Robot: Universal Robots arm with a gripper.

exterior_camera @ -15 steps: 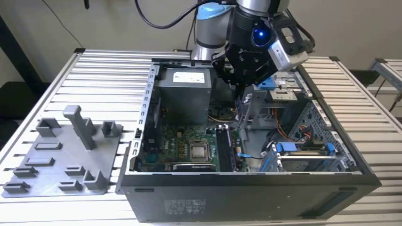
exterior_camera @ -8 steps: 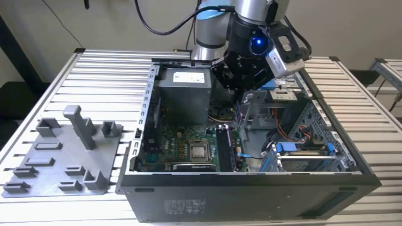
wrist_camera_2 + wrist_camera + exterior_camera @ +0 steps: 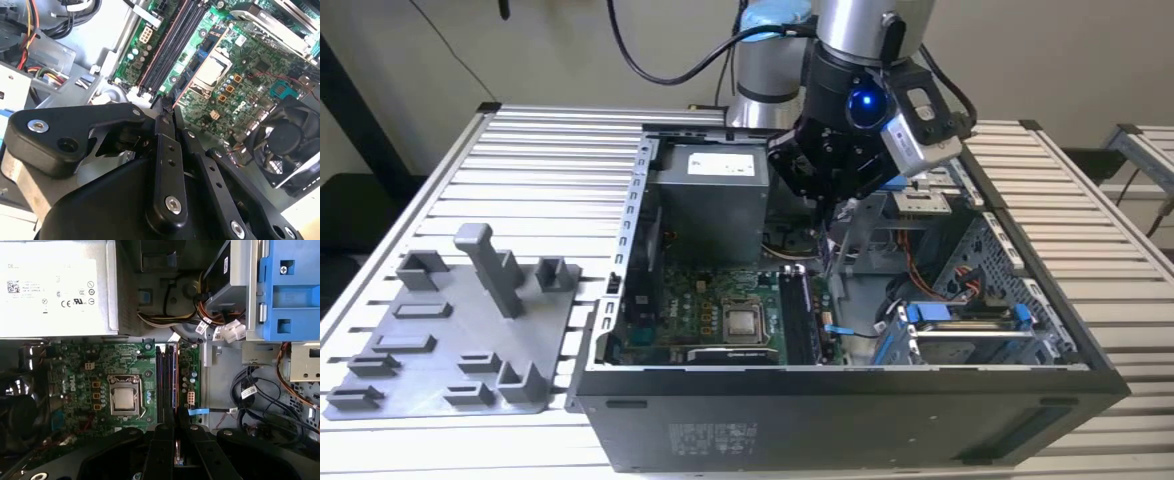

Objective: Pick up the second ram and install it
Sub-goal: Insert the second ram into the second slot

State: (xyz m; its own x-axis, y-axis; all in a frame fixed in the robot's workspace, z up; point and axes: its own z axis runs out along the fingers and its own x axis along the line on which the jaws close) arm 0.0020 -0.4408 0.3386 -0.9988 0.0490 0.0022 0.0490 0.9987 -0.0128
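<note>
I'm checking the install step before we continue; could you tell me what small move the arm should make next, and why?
Probably a slow, straight descent. The gripper is shut on the second ram, held edge-down over the black memory slots beside the processor socket. In the exterior view the gripper hangs inside the open case, above the board.

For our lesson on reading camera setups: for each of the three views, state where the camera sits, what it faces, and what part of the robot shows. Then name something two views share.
Exterior view: off the arm, above the table, facing the open computer case; the arm and claw show.
First wrist view: on the arm, looking down at the motherboard; the claw shows.
Second wrist view: on the arm, looking obliquely across the motherboard; the claw shows.
Shared: both wrist views show the processor socket and memory slots.
</note>
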